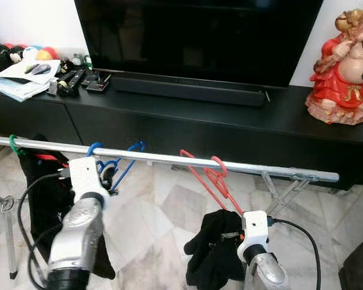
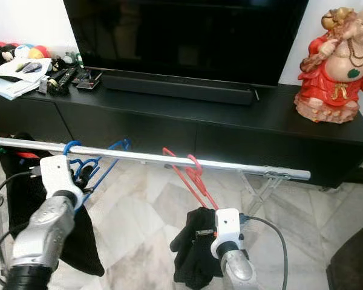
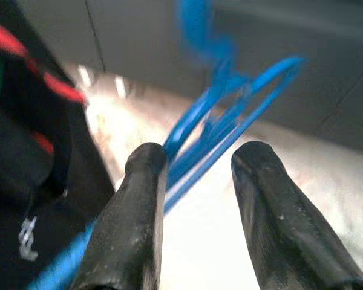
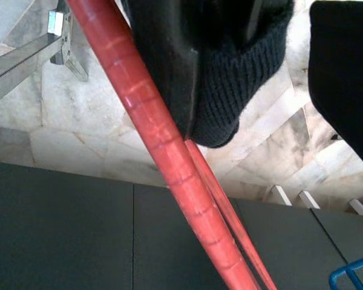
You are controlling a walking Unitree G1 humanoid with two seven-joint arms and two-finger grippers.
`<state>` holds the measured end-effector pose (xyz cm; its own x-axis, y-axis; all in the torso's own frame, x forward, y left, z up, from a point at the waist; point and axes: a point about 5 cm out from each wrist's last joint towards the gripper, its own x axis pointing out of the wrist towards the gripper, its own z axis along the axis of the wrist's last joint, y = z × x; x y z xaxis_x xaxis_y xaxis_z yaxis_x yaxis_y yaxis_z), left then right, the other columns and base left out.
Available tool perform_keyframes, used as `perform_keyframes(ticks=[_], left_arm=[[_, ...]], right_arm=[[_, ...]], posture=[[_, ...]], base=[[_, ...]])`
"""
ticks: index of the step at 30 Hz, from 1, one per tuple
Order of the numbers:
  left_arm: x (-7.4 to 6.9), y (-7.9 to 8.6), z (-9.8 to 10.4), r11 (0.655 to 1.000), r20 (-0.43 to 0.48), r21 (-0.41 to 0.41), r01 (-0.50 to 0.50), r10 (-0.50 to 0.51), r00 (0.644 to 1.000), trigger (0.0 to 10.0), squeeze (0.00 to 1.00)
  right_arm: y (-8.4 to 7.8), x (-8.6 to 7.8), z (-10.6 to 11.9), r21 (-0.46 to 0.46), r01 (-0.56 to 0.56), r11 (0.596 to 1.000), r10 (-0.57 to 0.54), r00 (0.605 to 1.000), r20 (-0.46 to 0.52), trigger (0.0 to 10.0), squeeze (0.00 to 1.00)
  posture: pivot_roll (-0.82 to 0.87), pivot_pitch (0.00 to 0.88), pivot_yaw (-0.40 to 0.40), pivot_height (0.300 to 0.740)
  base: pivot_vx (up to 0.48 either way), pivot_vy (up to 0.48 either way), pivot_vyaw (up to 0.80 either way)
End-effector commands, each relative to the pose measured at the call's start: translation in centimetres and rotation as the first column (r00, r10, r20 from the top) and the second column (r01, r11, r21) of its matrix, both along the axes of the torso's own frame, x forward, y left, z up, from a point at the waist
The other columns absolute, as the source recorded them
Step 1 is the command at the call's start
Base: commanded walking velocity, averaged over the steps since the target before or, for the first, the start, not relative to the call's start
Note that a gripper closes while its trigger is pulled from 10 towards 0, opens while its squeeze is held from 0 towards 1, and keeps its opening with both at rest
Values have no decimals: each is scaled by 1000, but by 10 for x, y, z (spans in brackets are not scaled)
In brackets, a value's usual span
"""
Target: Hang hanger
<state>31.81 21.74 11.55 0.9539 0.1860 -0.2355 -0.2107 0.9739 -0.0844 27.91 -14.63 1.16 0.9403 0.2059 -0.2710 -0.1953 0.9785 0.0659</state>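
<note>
Blue hanger (image 1: 122, 162) hangs hooked on the metal rail (image 1: 169, 159) near its left end, with the left gripper (image 3: 196, 181) open around its wires. The red hanger (image 1: 213, 178) hooks mid-rail, carrying black clothing (image 1: 213, 246); right gripper: finger state cannot be told.

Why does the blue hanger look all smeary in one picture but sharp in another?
In the left wrist view the blue plastic hanger sits very close to the lens and looks smeared, with bright glare off the floor behind it; in the left eye view the same hanger, on the silver metal rail, looks fairly sharp under even room light.
</note>
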Motion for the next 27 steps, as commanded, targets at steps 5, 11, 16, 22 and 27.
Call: perform_keyframes(ticks=[5,11,16,22,27], left_arm=[[2,7,0,1000,-26,0,16,-16,1000,10000,0],[3,-3,4,994,-17,13,111,-110,994,10000,0],[4,-10,7,987,-13,15,161,-161,987,10000,0],[7,-7,13,985,-3,32,170,-170,985,10000,0],[7,-7,17,985,-3,20,170,-170,985,10000,0]], right_arm=[[3,2,1,-5,-10,1000,10,1000,14,10000,0],[3,2,0,-6,-11,1000,11,1000,9,10000,0],[3,1,-1,-7,-12,1000,12,1000,5,10000,0],[2,1,-3,-6,-14,1000,14,1000,0,10000,0],[2,0,-3,-5,-15,1000,15,1000,-3,10000,0]], posture=[[-9,105,23,740],[-8,110,21,740],[-7,112,20,740],[-3,115,19,740],[-3,116,18,740]], base=[[0,0,0],[0,0,0],[0,0,0],[0,0,0],[0,0,0]])
